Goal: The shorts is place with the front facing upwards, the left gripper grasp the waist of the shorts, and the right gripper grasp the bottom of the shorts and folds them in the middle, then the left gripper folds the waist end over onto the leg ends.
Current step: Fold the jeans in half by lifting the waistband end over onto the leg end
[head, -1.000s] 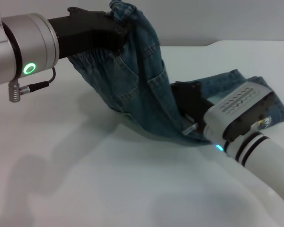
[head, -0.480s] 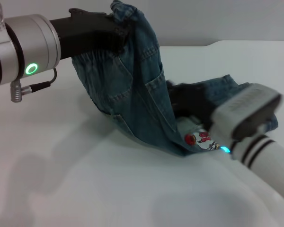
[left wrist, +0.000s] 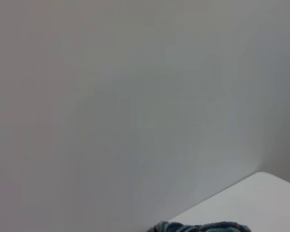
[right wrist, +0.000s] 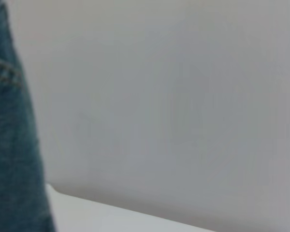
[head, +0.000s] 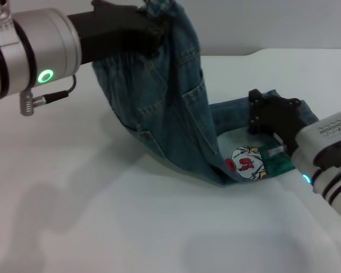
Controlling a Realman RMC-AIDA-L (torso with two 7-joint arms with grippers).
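Two grippers work a pair of denim shorts (head: 170, 108) on a white table (head: 102, 227). The lengthwise fold appears done, judging by the narrow doubled strip of cloth, and the final fold is underway but unfinished. The left gripper (head: 150, 25) is raised high at upper left, its jaws clamped on the bunched waist, so the shorts hang from it in a steep drape down to the table. The leg ends (head: 238, 111) lie flat toward the right, with a cartoon patch (head: 247, 162) showing near the bend. What remains is carrying the waist across and laying it on the leg ends. The right gripper (head: 273, 114) sits just at the leg ends; its jaws are shut, but whether they are pinching cloth cannot be told.
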